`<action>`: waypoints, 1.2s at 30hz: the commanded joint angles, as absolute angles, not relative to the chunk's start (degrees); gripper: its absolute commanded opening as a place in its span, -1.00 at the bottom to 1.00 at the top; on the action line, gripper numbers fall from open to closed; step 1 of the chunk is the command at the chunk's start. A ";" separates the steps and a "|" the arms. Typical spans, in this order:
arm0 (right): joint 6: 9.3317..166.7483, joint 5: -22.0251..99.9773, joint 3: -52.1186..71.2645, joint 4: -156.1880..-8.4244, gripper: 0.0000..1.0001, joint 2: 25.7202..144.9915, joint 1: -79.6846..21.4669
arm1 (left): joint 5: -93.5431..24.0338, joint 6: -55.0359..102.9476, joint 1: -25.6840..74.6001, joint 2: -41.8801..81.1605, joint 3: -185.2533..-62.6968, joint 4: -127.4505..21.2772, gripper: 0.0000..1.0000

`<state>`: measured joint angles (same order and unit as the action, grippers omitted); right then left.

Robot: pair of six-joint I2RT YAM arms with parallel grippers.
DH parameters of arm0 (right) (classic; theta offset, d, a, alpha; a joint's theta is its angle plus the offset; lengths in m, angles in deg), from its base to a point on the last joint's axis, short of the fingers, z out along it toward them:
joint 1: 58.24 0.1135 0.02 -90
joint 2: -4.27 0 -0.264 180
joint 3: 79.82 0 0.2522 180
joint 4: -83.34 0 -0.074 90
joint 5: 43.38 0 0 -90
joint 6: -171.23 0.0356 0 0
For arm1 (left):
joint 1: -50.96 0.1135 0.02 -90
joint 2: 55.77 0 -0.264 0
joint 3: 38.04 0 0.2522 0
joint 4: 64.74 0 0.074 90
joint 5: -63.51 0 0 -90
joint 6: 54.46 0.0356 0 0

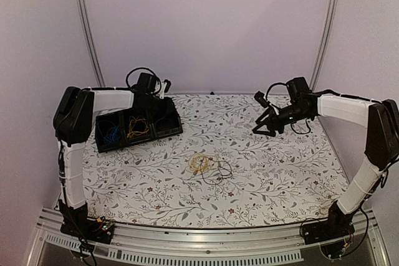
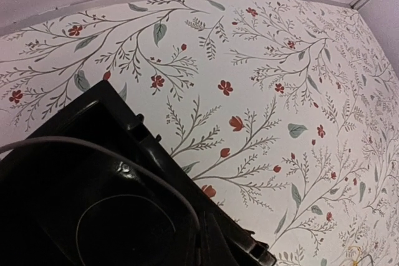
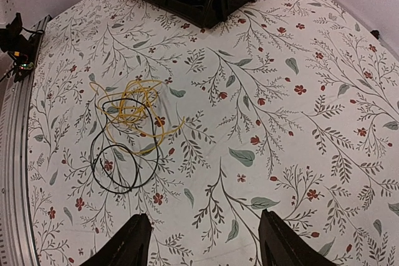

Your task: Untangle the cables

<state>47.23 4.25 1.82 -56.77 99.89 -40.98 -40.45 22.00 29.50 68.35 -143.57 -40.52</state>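
Observation:
A tangle of cables lies on the flowered tabletop: a yellow cable [image 3: 134, 107] in loose loops overlaps a black cable [image 3: 118, 160], both also seen mid-table from above [image 1: 202, 164]. A blue cable [image 1: 112, 134] and a yellow cable [image 1: 138, 128] sit in separate compartments of a black tray [image 1: 169, 130]. My right gripper [image 3: 202, 241] hangs open and empty above the cloth, well right of the tangle [image 1: 265, 128]. My left gripper [image 1: 161, 95] is over the tray's back right corner; its fingers are hidden behind dark bodywork in the left wrist view, and it is shut.
The black tray [image 3: 212, 4] stands at the back left of the table. A metal rail [image 1: 187, 241] runs along the near edge, with both arm bases bolted to it. Pale walls close in the back and sides.

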 commanded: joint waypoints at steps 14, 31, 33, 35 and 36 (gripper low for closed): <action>46.24 2.94 4.16 -54.36 0.25 101.22 -40.80 | -33.49 21.44 30.54 60.40 -138.30 -38.55 -0.42; 45.59 2.61 4.34 -53.77 0.25 101.05 -40.74 | -33.02 27.60 25.66 42.77 -132.66 -37.14 -0.24; 45.18 2.22 4.35 -53.51 0.25 100.88 -40.75 | -34.03 30.89 21.15 39.94 -128.85 -39.95 -0.27; 44.90 1.89 4.21 -53.41 0.21 100.93 -40.51 | -35.60 33.12 16.85 38.15 -126.56 -40.02 -0.27; 44.77 1.88 4.14 -53.38 0.19 101.08 -40.22 | -36.43 33.39 14.89 37.36 -125.51 -39.70 -0.27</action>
<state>45.81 3.57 2.89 -54.15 100.39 -40.96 -31.25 27.92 23.36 41.09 -129.43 -37.36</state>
